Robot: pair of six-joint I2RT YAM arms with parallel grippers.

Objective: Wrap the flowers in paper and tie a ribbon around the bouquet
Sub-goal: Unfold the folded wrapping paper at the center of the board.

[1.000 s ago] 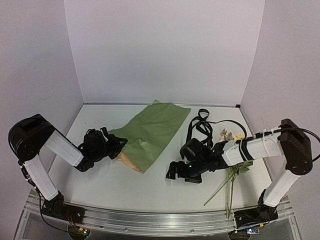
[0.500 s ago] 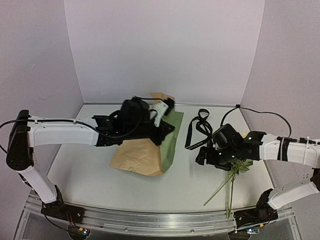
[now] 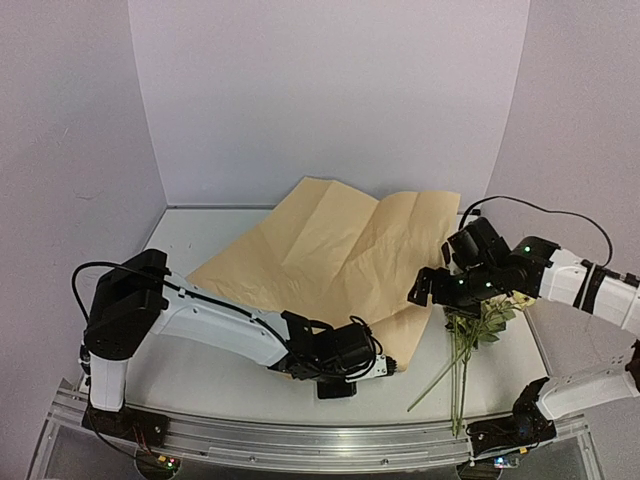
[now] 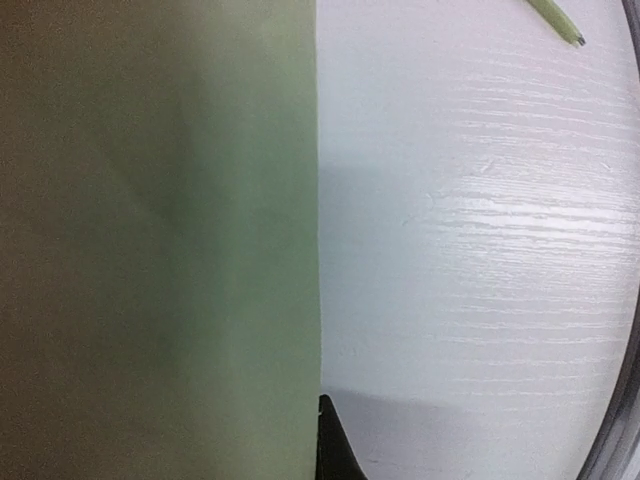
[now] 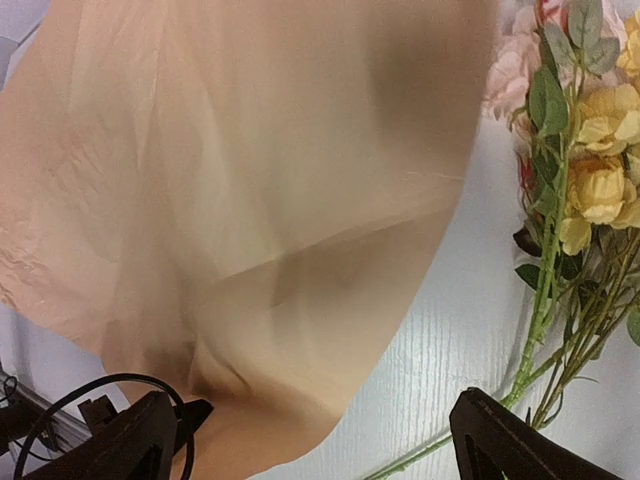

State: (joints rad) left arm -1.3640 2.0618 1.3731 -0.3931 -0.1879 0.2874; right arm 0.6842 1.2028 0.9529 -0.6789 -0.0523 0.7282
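Barely begun: left gripper [image 3: 375, 366] clamps the big tan-backed olive paper sheet [image 3: 340, 240] at the tabletop's near edge; yellow-cream long-stemmed flowers [image 3: 485, 318] lie unwrapped, right gripper [image 3: 420, 295] gaping empty.

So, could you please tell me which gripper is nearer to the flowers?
Right. The right gripper hangs just beside the flowers; the left gripper is farther off, at the near edge of the paper.

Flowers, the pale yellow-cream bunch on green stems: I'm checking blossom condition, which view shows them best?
Right wrist: the flowers sit close up at its right edge, blossoms sharp. Top external shows mainly stems and leaves; left wrist only one stem tip.
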